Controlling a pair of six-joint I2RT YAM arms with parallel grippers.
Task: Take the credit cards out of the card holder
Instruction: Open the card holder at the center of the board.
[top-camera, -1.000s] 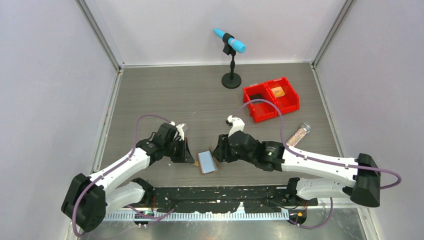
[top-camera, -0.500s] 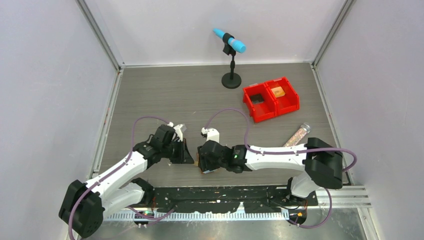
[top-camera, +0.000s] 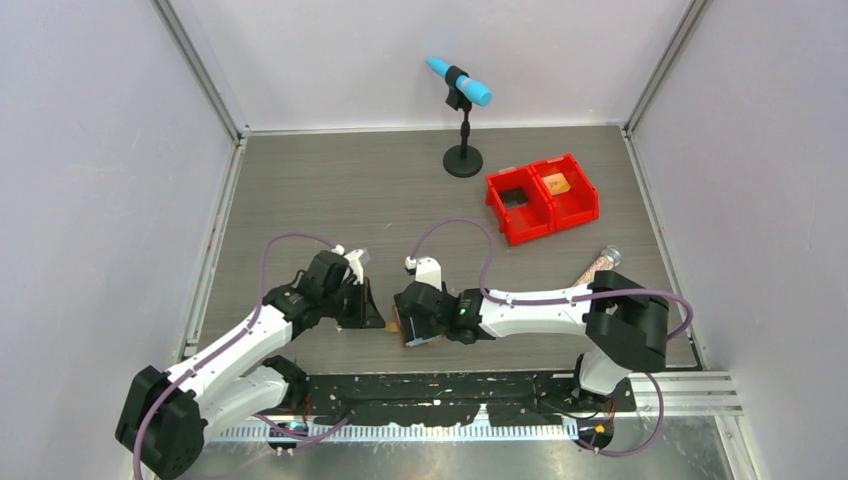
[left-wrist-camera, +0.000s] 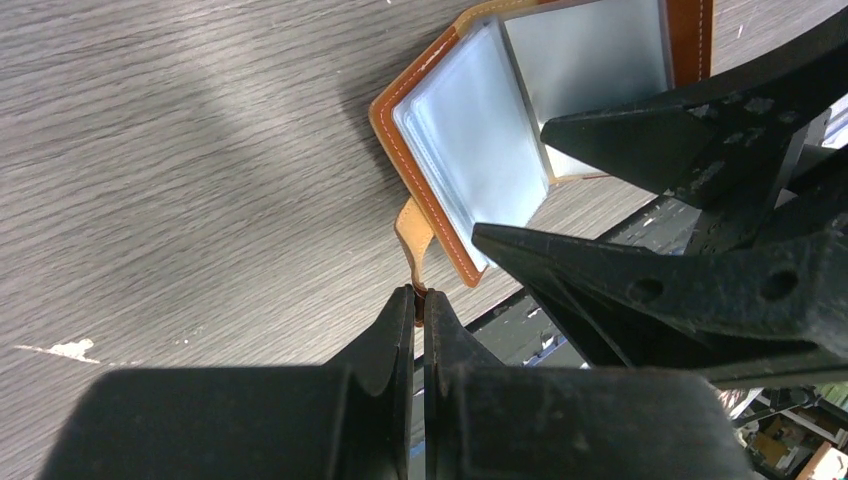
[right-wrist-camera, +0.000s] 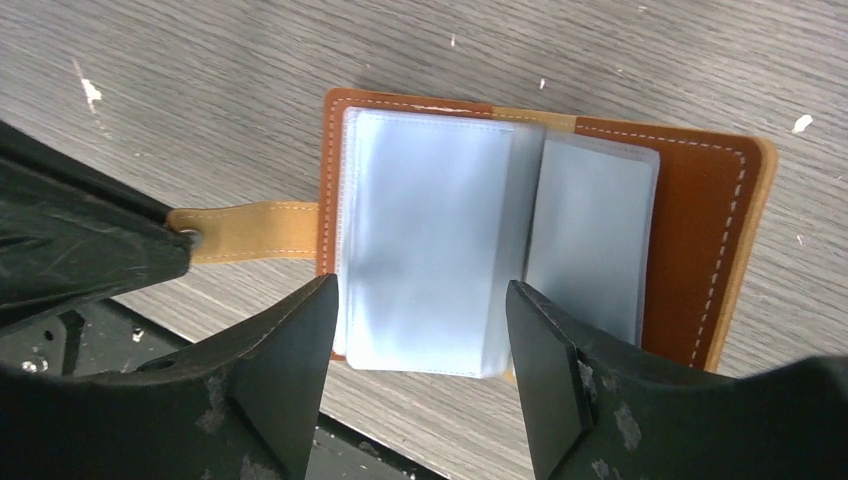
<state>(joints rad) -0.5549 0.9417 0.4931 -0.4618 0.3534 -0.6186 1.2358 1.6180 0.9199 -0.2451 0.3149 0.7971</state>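
Observation:
The brown leather card holder (right-wrist-camera: 700, 230) lies open near the table's front edge, its pale blue-grey sleeves (right-wrist-camera: 430, 240) facing up. It also shows in the left wrist view (left-wrist-camera: 470, 140) and, mostly hidden by the right gripper, in the top view (top-camera: 400, 327). My left gripper (left-wrist-camera: 420, 296) is shut on the holder's small tan tab (left-wrist-camera: 412, 235). My right gripper (right-wrist-camera: 420, 300) is open and hovers right over the sleeves, one finger on each side of the left sleeve stack. No loose card shows.
Two red plastic bins (top-camera: 542, 198) stand at the back right, one with a small orange thing inside. A blue microphone on a stand (top-camera: 461, 120) is at the back. A glass tube of beads (top-camera: 598, 266) lies at the right.
My right arm has swung left and down over the card holder, covering it in the top view. My left gripper has stayed on the tab.

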